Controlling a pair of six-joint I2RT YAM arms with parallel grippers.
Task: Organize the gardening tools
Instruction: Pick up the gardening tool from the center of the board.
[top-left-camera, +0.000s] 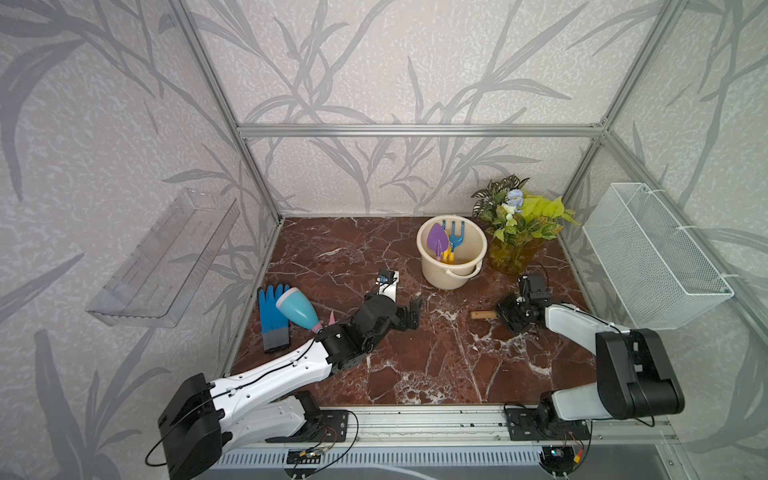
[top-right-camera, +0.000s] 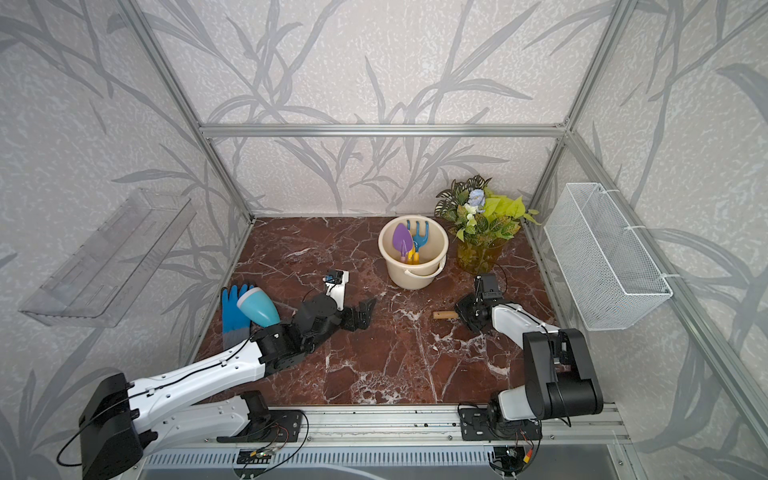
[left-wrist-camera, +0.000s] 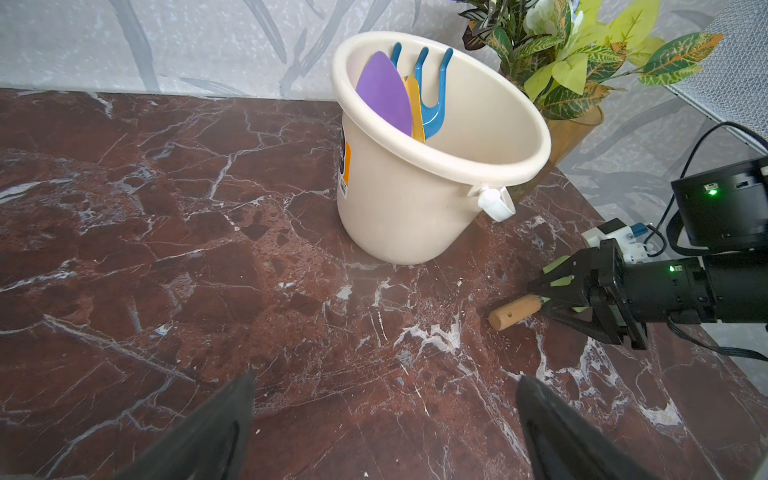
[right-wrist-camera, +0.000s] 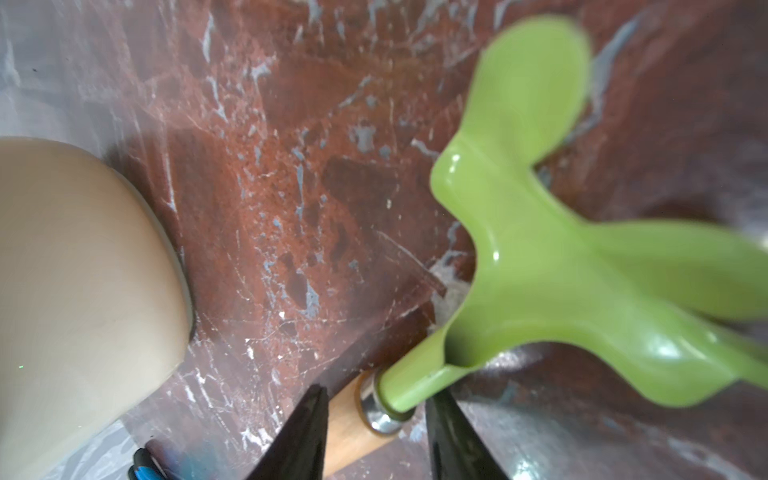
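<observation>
The green rake with a wooden handle (top-left-camera: 482, 315) (right-wrist-camera: 540, 270) lies on the marble table right of centre. My right gripper (top-left-camera: 500, 313) (right-wrist-camera: 378, 392) is part open, with one finger on each side of it but not yet closed on it, where the handle meets the green neck. In the cream bucket (top-left-camera: 449, 278) stand the purple trowel (top-left-camera: 437, 239), the blue fork (top-left-camera: 457, 232) and the yellow shovel (top-left-camera: 448, 255). The light-blue spray bottle (top-left-camera: 297, 309) lies at the left on a blue glove (top-left-camera: 270, 324). My left gripper (top-left-camera: 413, 313) (left-wrist-camera: 385, 378) hovers open and empty mid-table.
A potted plant (top-left-camera: 519, 220) stands right of the bucket at the back. A white wire basket (top-left-camera: 648, 257) hangs on the right wall and a clear shelf (top-left-camera: 162, 257) on the left wall. The bucket's side is close to the right gripper.
</observation>
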